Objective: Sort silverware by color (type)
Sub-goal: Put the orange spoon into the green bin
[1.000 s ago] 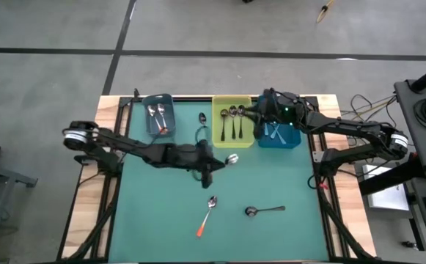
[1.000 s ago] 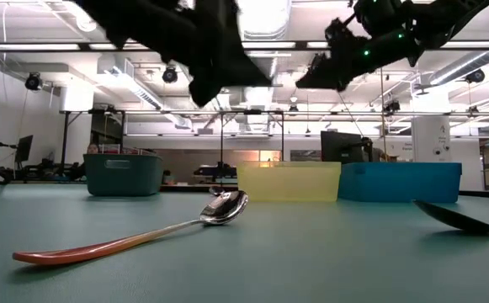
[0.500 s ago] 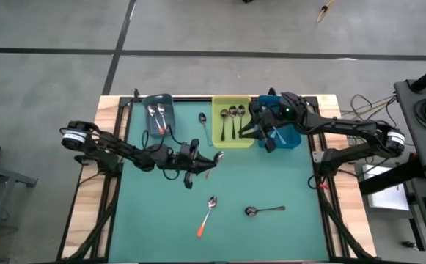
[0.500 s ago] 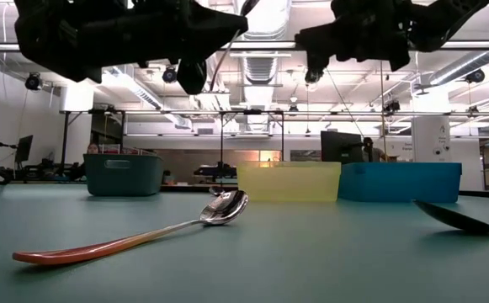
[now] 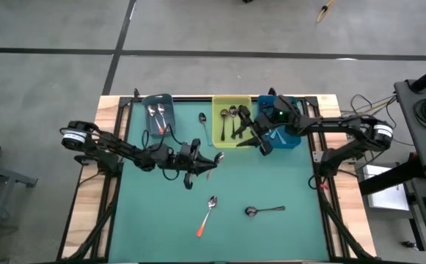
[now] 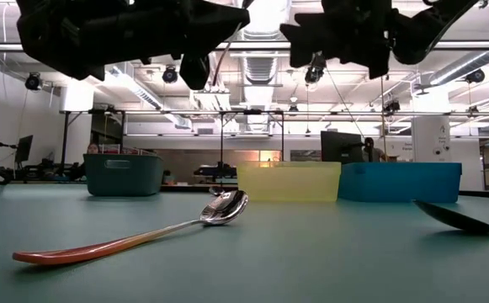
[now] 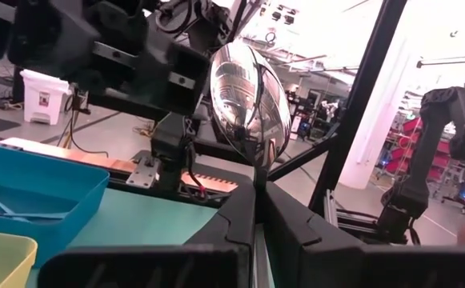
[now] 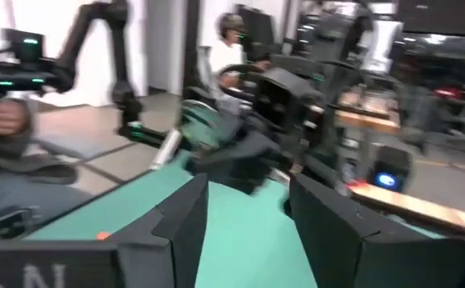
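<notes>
Left gripper (image 7: 256, 212) pinches a spoon (image 7: 248, 100) (bowl upward); right gripper (image 8: 244, 210) gapes over the yellow bin (image 5: 226, 141).

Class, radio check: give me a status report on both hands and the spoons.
Left hand shut on a spoon, mid-table. Right hand open beside the yellow bin. Three spoons loose on the mat; path clear.

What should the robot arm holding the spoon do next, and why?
Probably hand it over to the right gripper. The left gripper is shut on a spoon and holds it up above the table, not over any bin. I can't see its handle colour, so I can't say which bin. The right gripper is open and empty.
</notes>
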Available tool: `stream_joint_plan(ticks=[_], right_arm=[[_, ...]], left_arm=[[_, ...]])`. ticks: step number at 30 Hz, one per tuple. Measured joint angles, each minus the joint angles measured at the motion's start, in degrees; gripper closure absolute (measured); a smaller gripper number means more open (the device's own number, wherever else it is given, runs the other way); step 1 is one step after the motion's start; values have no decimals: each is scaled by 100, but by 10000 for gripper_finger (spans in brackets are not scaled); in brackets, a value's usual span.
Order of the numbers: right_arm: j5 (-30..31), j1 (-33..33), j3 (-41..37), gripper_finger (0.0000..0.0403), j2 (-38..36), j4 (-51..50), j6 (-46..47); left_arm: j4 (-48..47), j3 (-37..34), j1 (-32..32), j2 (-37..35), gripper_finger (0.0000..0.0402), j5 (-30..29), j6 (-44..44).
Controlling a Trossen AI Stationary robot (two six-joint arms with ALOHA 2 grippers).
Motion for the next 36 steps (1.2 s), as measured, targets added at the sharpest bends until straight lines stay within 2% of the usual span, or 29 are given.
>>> stream_joint_plan(ticks=[7, 14, 21, 36], right_arm=[[-166, 356, 483, 213, 501, 11, -118], [-446, 532, 894, 211, 948, -10, -160], [-1334, 574, 1315, 211, 1357, -26, -145], [-1415, 632, 1488, 211, 1513, -13, -295]], left_arm=[[1, 10, 13, 2, 402, -13, 69], [1, 10, 13, 2, 402, -14, 74], [3, 12, 13, 2, 402, -15, 88], [63, 12, 11, 2, 401, -9, 89]])
